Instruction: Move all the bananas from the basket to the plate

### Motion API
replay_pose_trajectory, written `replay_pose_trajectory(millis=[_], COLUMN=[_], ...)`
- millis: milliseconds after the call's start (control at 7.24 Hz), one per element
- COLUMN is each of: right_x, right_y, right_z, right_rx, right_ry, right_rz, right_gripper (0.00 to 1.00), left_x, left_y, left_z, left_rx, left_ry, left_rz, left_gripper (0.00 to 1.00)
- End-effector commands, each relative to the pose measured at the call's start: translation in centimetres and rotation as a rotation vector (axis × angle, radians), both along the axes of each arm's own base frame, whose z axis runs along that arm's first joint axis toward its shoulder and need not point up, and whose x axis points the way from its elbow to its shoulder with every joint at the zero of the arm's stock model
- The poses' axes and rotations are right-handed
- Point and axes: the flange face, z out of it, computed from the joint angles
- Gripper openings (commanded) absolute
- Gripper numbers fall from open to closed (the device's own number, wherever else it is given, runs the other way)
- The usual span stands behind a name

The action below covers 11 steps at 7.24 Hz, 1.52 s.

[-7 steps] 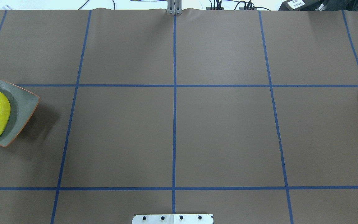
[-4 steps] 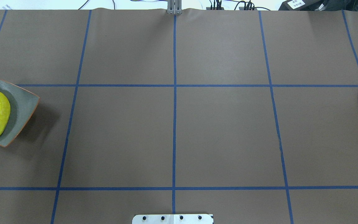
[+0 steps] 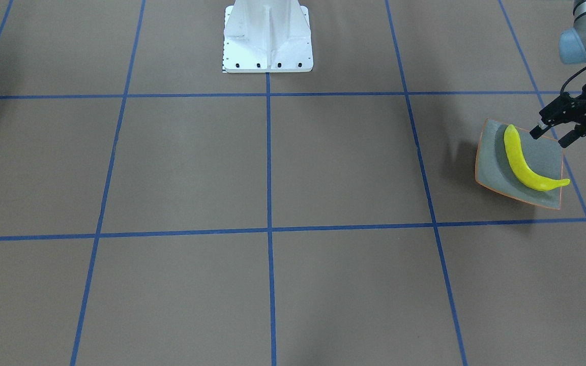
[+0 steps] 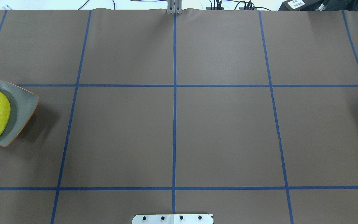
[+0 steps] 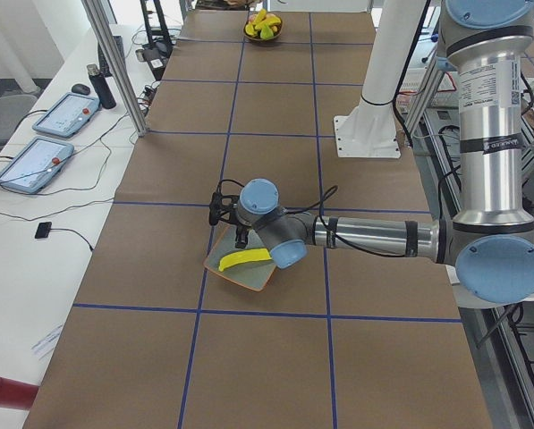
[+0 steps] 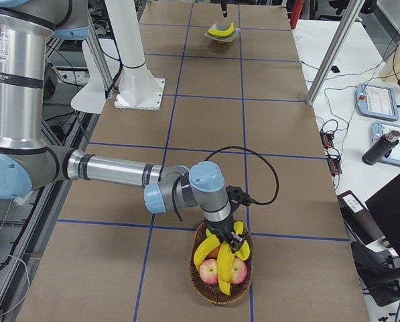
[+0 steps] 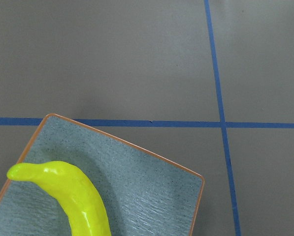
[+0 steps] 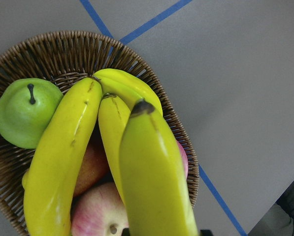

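Lying unmoved on plate (image 4: pixel 23 102); banana (image 4: pixel 4 113); left gripper (image 3: pixel 552 137) jaws apart

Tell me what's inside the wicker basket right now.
In the basket, bananas lie on top, with a green pear beside them and reddish apples beneath. The bananas cover most of the apples and the floor, so anything deeper can't be seen.
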Motion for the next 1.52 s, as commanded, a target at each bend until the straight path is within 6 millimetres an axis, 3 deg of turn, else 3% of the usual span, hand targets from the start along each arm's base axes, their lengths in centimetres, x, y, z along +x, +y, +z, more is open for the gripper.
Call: replay_pose_trajectory(millis=[0,138,414,691,829,1105,1381], right_x=[-0.2,-0.6,-4.6,-11.4,-14.9,-20.3,-27.2], right_y=[-4.4,-6.1,-9.1,-11.0,-10.8,-10.1,-9.7], right_z=[-4.8,-6.8,-12.4,-19.8,-23.6,-32.3,-41.4], right_rx=[-0.033,-0.045,-0.085,-0.159,-0.213,-0.347,-0.489], right_ry=[-0.059,-0.11,-0.258,-0.395,-0.457,-0.618,-0.75], right_rz=[0.017,0.059,0.143,0.228,0.29,0.417,0.493], right_gripper=[0.0,0.0,0.0,0.0,0.0,0.0,0.0], left_x=[0.0,0.0,0.1,0.3,0.2,0.9,2.1], left_y=[0.0,0.0,-0.3,-0.7,-0.6,-1.9,-4.7], left_z=[0.0,0.0,-0.4,-1.2,-2.4,-7.0,-13.0], left_rx=[0.0,-0.001,0.004,0.015,0.038,0.125,0.24], left_ry=[0.001,0.0,0.006,0.011,0.019,0.054,0.098], left_rz=[0.0,-0.002,-0.005,-0.008,-0.009,-0.004,0.0], left_gripper=[1.0,1.0,1.0,1.0,1.0,1.0,1.0])
